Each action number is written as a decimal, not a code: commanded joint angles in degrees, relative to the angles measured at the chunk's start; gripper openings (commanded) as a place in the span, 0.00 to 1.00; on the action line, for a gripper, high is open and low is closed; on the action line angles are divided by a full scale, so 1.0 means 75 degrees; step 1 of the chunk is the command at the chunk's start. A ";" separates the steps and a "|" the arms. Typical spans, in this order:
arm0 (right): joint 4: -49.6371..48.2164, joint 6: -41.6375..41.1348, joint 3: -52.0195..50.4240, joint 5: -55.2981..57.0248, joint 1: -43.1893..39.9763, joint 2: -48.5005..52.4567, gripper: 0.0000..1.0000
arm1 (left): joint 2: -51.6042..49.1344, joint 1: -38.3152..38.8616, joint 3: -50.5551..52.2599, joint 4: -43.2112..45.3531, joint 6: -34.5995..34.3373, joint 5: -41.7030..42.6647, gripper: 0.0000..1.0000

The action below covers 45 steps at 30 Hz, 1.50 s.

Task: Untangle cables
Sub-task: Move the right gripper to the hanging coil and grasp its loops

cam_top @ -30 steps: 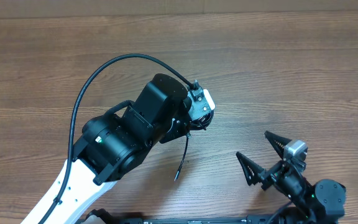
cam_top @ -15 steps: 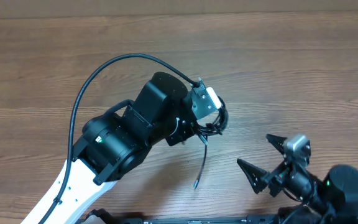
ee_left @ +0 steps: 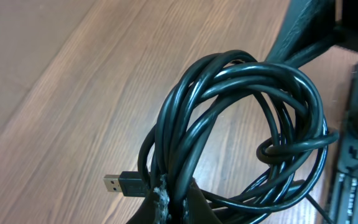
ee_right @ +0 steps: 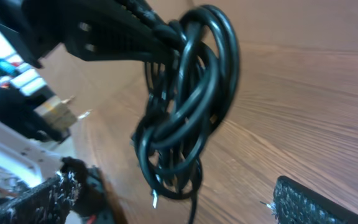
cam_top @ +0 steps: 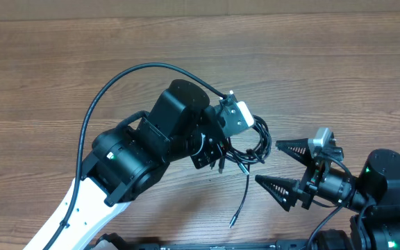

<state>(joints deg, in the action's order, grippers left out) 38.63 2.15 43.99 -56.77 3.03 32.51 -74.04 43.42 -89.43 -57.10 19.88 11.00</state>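
Jaws clamped on the left, spread wide on the right.
Up top, the left gripper (ee_left: pixel 174 202) pinches a coiled bundle of thin black cables (cam_top: pixel 251 147), holding it over the brown wooden table (cam_top: pixel 325 69), with one loose strand dangling down to a small plug end (cam_top: pixel 232 223). Just beside the bundle sits the right gripper (cam_top: pixel 285 169), its two black fingers apart, gripping nothing.
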 commanded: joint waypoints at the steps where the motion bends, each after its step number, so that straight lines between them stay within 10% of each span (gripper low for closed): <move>1: -0.0035 -0.0117 0.0245 -0.0533 -0.0015 -0.0032 1.00 | 0.0041 0.0015 -0.0184 0.0105 0.0119 0.0562 0.04; 13: -0.0807 -0.1393 0.0245 -0.0530 -0.0015 -0.0032 0.78 | 0.0035 0.0015 -0.0184 -0.0274 0.2358 0.1539 0.04; 26: -0.0860 -0.1513 0.0245 -0.0790 -0.0012 -0.0032 0.56 | -0.0082 0.0017 -0.0184 0.0399 0.2439 0.2130 0.04; 32: -0.0863 -0.1513 0.0245 -0.0784 -0.0015 -0.0032 0.07 | -0.0437 0.0017 -0.0184 0.0699 0.2442 0.2197 0.04; 37: -0.0866 -0.1513 0.0245 -0.0676 -0.0015 -0.0032 0.04 | -0.0629 0.0015 -0.0184 0.0711 0.2436 0.2194 0.04; 40: -0.0839 -0.1524 0.0245 -0.0300 -0.0015 -0.0032 0.04 | -0.0644 0.0015 -0.0184 0.0714 0.2215 0.2194 0.35; 42: -0.0775 -0.1795 0.0245 0.0152 -0.0015 -0.0032 0.04 | -0.0644 0.0015 -0.0184 0.0711 0.1906 0.2136 0.89; 45: -0.0557 -0.2594 0.0245 0.1384 -0.0015 -0.0032 0.04 | -0.0644 0.0015 -0.0184 0.0694 0.1244 0.2055 1.00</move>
<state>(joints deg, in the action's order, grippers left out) 33.65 -11.29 44.25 -56.38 2.98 32.51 -78.56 43.42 -89.52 -51.86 35.31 25.96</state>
